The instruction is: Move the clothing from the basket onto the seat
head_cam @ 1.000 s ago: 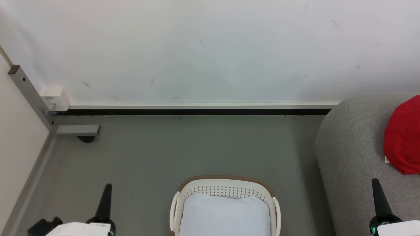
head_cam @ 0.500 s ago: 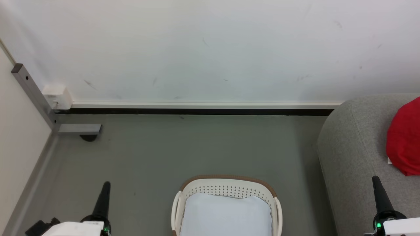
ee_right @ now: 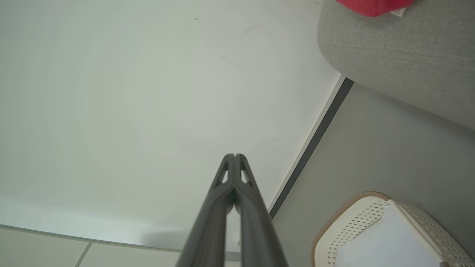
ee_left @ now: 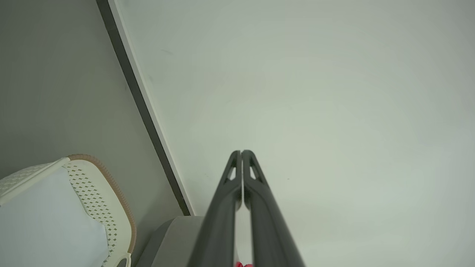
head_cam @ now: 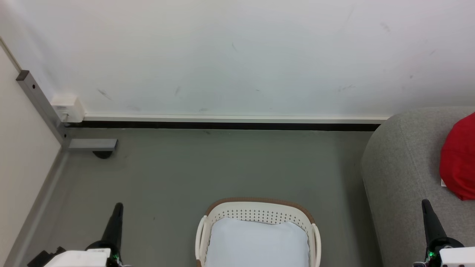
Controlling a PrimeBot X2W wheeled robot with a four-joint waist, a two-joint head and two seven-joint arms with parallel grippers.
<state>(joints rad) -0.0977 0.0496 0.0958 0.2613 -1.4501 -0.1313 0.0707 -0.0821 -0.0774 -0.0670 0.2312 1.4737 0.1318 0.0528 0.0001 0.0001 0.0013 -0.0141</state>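
The red clothing (head_cam: 460, 159) lies bunched on the light grey seat (head_cam: 400, 167) at the right edge of the head view; the right wrist view has the clothing (ee_right: 371, 5) at its top edge on the seat (ee_right: 400, 52). On the floor at bottom centre stands the white basket (head_cam: 256, 207) with its brown rim, holding a pale blue-white pad (head_cam: 256, 244). My left gripper (head_cam: 118, 207) is shut and empty at lower left, apart from the basket. At lower right my right gripper (head_cam: 425, 204) is shut and empty, in front of the seat. The left wrist view catches the basket (ee_left: 96, 185) at its lower left.
A white wall (head_cam: 237, 55) with a dark baseboard (head_cam: 222, 126) runs across the back. A grey metal post and bracket (head_cam: 89, 144) with a white box (head_cam: 66, 107) sit in the left corner. Grey floor (head_cam: 222, 167) lies between wall and basket.
The whole head view has drifted slightly right and down, a camera move. Both grippers sit at about the same place in the picture. Clothing, basket and seat keep their places relative to each other.
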